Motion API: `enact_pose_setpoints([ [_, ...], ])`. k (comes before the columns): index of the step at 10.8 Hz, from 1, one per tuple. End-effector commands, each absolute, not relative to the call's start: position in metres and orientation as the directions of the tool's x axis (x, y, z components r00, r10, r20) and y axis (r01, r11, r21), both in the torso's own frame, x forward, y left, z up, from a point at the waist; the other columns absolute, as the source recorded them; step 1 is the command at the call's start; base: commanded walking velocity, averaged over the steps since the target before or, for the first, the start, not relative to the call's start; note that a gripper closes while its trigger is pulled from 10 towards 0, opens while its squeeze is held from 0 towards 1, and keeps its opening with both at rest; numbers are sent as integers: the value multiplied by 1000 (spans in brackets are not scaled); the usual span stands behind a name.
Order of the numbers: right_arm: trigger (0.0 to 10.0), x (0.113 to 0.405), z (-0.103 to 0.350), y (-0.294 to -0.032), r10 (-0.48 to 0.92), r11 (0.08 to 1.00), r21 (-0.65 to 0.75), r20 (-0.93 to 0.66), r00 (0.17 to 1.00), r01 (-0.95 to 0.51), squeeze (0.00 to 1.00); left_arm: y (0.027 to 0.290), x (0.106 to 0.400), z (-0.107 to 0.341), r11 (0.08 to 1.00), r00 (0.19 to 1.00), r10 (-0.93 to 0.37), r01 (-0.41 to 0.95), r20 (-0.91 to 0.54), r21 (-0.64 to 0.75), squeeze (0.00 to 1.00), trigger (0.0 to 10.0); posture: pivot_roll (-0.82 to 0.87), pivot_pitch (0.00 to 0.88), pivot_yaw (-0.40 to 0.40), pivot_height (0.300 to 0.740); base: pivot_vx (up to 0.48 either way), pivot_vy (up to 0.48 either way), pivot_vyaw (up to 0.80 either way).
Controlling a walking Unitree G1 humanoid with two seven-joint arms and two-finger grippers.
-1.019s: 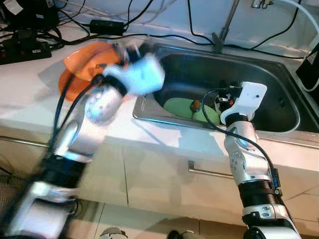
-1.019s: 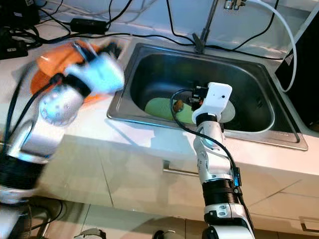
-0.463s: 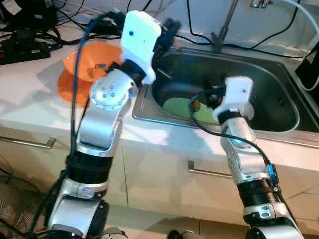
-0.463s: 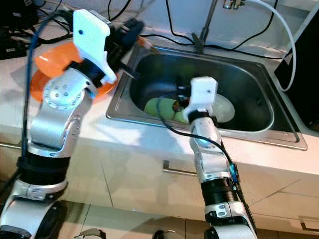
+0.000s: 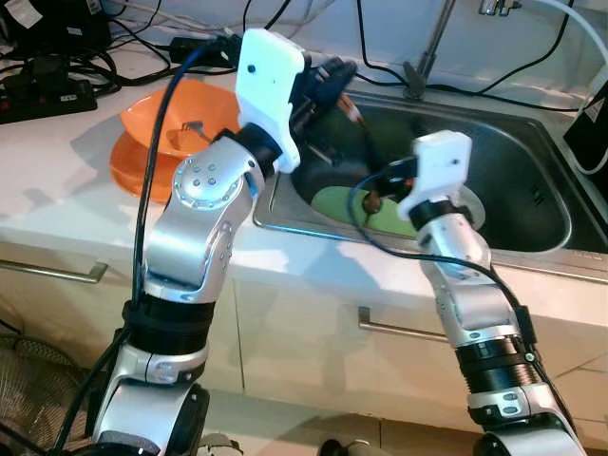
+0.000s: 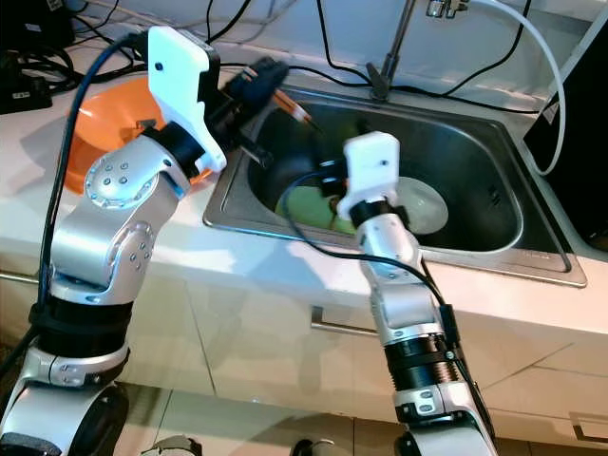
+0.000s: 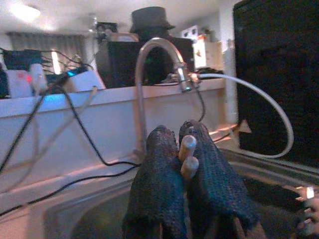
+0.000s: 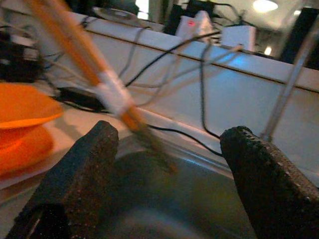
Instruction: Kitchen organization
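White counter (image 5: 57,161) — left fingers (image 7: 159,199) pinch stick (image 7: 188,154) over sink (image 6: 494,242); right fingers (image 8: 84,169) spread.

Head stereo pair looks forward-down at worktop (image 5: 57,180) and sink (image 5: 532,180); wrist cams sit close over it.
Eye views share the sink; left wrist faces faucet (image 7: 149,74), right wrist faces orange bowls (image 8: 20,114).

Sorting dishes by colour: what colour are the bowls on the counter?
Orange. The bowls show best in the left eye view, stacked beside the sink.
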State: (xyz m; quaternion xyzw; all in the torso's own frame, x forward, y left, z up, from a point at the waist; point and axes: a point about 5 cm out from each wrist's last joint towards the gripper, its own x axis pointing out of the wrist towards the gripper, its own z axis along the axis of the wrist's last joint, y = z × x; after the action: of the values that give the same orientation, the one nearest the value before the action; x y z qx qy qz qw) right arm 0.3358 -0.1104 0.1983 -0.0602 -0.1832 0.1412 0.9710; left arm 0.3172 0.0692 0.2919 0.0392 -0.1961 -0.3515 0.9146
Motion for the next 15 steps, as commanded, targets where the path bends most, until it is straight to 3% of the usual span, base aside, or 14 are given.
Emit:
enact_pose_setpoints([
  [1, 10000, 333, 206, -106, 330, 941, -202, 367, 870, -271, 1000, 64, 312, 291, 715, 644, -694, 670, 323, 201, 0, 10000, -2, 44, -85, 740, 0, 0, 0],
  [2, 10000, 332, 205, -104, 346, 935, -207, 365, 864, -287, 1000, 63, 312, 291, 709, 640, -699, 676, 318, 198, 0, 10000, -1, 42, -84, 740, 0, 0, 0],
  [3, 10000, 331, 205, -101, 363, 929, -213, 360, 859, -303, 0, 62, 312, 290, 700, 635, -708, 687, 310, 194, 0, 10000, -1, 41, -83, 740, 0, 0, 0],
  [9, 10000, 332, 203, -102, 349, 934, -207, 350, 870, -291, 0, 58, 307, 279, 667, 627, -745, 712, 229, 219, 0, 10000, 1, 48, -87, 740, 0, 0, 0],
  [10, 0, 332, 202, -103, 344, 936, -204, 348, 872, -287, 0, 59, 307, 278, 670, 631, -742, 709, 224, 221, 0, 10000, 2, 50, -87, 740, 0, 0, 0],
  [15, 0, 334, 200, -103, 339, 937, -201, 339, 877, -285, 0, 57, 305, 276, 657, 625, -754, 725, 202, 207, 0, 10000, 4, 54, -88, 740, 0, 0, 0],
])
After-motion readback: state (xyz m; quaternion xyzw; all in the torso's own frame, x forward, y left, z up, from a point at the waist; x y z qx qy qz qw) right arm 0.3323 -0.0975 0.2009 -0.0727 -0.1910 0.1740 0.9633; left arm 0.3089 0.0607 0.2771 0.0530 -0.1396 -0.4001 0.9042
